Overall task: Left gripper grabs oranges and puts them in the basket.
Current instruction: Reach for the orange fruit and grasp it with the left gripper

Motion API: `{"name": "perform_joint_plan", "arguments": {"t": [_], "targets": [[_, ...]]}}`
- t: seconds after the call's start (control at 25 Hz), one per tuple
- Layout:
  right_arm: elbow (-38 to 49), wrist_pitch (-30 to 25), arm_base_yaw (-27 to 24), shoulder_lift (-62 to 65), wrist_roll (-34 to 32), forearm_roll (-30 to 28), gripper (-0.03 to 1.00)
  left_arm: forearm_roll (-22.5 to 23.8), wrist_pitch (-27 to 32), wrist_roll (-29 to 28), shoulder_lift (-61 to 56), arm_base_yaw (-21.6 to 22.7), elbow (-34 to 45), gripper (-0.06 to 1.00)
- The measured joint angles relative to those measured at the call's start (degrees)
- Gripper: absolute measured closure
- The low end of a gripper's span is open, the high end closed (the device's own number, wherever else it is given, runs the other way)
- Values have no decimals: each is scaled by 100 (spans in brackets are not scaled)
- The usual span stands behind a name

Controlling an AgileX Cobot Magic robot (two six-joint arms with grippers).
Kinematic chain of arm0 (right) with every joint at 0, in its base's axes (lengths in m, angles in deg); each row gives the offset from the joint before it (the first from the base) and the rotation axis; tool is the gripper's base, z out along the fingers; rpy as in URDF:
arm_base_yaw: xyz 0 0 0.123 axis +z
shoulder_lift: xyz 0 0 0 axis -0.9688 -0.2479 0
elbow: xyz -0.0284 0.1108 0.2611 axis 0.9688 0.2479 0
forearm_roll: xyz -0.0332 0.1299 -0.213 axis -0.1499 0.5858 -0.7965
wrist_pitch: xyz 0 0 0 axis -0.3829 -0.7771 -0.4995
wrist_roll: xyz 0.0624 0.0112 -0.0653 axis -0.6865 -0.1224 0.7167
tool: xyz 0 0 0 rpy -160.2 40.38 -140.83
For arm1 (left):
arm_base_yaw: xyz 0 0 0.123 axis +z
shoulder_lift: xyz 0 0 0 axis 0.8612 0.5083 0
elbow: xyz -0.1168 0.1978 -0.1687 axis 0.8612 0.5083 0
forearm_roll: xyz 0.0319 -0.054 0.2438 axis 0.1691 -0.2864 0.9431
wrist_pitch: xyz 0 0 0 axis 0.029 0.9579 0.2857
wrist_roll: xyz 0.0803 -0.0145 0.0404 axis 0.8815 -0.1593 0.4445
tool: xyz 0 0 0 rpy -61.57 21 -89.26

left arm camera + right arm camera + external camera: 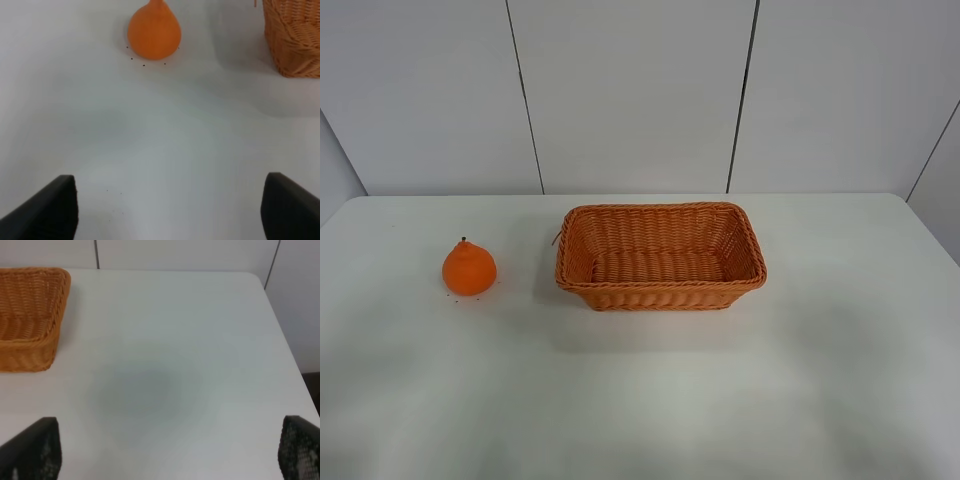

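The orange (469, 268), bright and pear-like with a knobbed top and tiny dark stem, stands on the white table left of the basket (660, 293). The wicker basket is empty and sits at the table's middle. Neither arm shows in the exterior high view. In the left wrist view my left gripper (170, 212) is open and empty, its dark fingertips (47, 210) wide apart above bare table, with the orange (153, 31) well ahead and the basket's corner (295, 35) beside it. My right gripper (165, 452) is open and empty, with the basket's end (30, 315) ahead.
The white table (720, 380) ends at a white panelled wall (640, 90) behind. Its right edge (285, 340) shows in the right wrist view. Tiny dark specks (145, 64) lie around the orange.
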Motion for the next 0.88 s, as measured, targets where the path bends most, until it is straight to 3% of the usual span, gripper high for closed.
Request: {"name": "perform_joint_plan", "arguments": {"t": [0.6, 0.88], "targets": [[0, 0, 0, 0, 5, 0, 27, 0, -170, 0, 14, 0, -144, 9], [0, 0, 0, 0, 5, 0, 27, 0, -104, 0, 1364, 0, -913, 9]]}}
